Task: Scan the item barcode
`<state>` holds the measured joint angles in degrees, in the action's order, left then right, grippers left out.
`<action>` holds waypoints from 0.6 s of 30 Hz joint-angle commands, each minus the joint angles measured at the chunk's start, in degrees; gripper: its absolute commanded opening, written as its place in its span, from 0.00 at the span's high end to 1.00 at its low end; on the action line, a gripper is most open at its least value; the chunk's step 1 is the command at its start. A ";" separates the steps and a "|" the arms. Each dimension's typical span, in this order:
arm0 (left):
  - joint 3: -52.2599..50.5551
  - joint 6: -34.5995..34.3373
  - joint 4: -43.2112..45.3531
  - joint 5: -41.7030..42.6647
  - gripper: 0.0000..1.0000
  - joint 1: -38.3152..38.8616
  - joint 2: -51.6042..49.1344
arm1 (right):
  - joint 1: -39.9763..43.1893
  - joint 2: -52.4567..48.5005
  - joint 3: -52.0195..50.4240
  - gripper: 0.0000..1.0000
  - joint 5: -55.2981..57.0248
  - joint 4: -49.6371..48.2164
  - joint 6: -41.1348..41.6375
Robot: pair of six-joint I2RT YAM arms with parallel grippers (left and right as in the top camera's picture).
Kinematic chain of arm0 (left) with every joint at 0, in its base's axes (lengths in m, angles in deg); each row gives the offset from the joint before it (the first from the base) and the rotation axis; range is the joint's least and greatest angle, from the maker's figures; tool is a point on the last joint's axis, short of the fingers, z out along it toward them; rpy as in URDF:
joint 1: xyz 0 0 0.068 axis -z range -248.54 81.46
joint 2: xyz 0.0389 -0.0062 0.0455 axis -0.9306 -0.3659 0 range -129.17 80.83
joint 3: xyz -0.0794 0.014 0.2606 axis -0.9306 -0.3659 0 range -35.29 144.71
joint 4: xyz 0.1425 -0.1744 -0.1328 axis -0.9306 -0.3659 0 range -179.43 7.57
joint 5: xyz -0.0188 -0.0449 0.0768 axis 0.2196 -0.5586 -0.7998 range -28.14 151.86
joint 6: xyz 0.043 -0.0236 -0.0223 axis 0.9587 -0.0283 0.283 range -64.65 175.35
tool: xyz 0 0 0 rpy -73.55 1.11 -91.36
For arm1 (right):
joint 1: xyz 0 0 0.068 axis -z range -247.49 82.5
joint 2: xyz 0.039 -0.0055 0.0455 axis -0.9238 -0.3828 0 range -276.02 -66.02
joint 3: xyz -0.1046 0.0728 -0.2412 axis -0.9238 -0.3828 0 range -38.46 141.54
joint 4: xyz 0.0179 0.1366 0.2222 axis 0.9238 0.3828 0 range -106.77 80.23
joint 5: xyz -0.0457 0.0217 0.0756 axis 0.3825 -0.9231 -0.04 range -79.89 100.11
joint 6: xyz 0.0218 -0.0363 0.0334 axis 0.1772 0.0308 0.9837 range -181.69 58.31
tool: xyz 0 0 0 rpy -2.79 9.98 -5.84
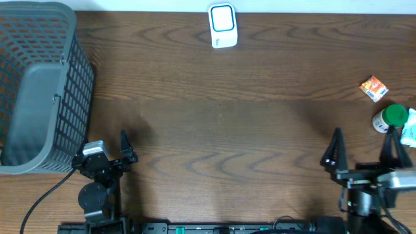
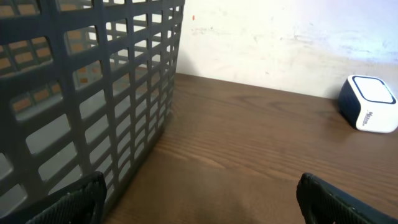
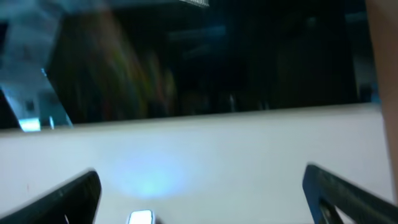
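Your left gripper (image 2: 199,214) and right gripper (image 1: 364,151) both stand wide open, holding nothing. The left is beside the mesh basket (image 1: 39,91); the right is near the green-capped bottle (image 1: 390,119) and orange packet (image 1: 374,88) at the right end of the table (image 1: 260,130). The white barcode scanner (image 1: 222,26) sits at the far edge, well apart

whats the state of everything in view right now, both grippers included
grey plastic lattice basket: standing, nothing visible inside
white box-shaped scanner with blue outline: standing, untouched
small orange packet: lying flat, not gripped
green-capped white bottle: resting free, not gripped
left gripper: open, empty
right gripper: open, empty
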<state>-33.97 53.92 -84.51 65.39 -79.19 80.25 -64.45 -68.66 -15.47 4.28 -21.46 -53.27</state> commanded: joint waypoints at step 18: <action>-1.09 0.33 -1.64 0.33 0.02 0.24 0.35 | -3.91 2.32 -22.67 0.01 2.49 -5.25 -0.57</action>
<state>-33.97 53.92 -84.49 65.39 -79.19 80.25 -67.77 -66.86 -37.24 6.03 -27.14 -53.27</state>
